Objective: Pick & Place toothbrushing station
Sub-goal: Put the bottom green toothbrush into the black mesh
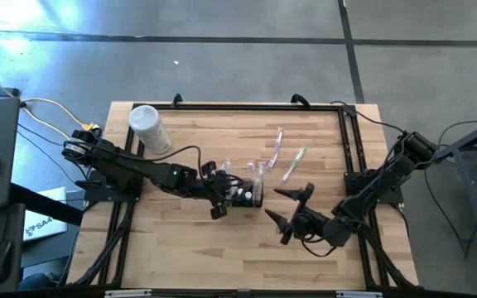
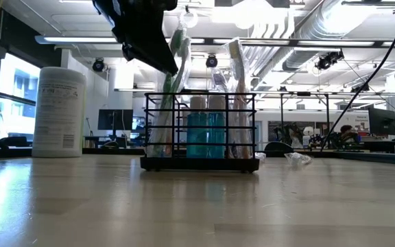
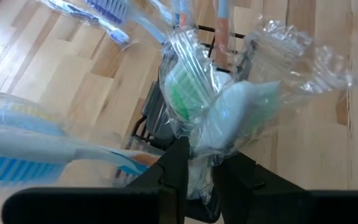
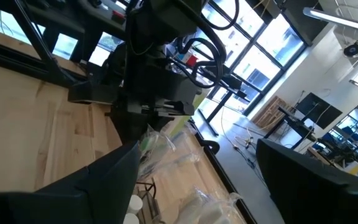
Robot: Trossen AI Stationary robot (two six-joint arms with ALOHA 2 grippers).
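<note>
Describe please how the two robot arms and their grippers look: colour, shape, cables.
Both arms are dark, jointed, nearly black. The left gripper and the right gripper each have two dark fingers. Black cables loop along both arms; yellow cables lie at the left arm's base.

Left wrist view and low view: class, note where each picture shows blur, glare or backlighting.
Left wrist view: the blue toothbrush nearest the lens is smeared out of focus, and the clear wrapper glints with highlights. Low view: bright ceiling lights leave the left pincer a dark silhouette above the black caddy, and the wooden table carries a pale sheen.
</note>
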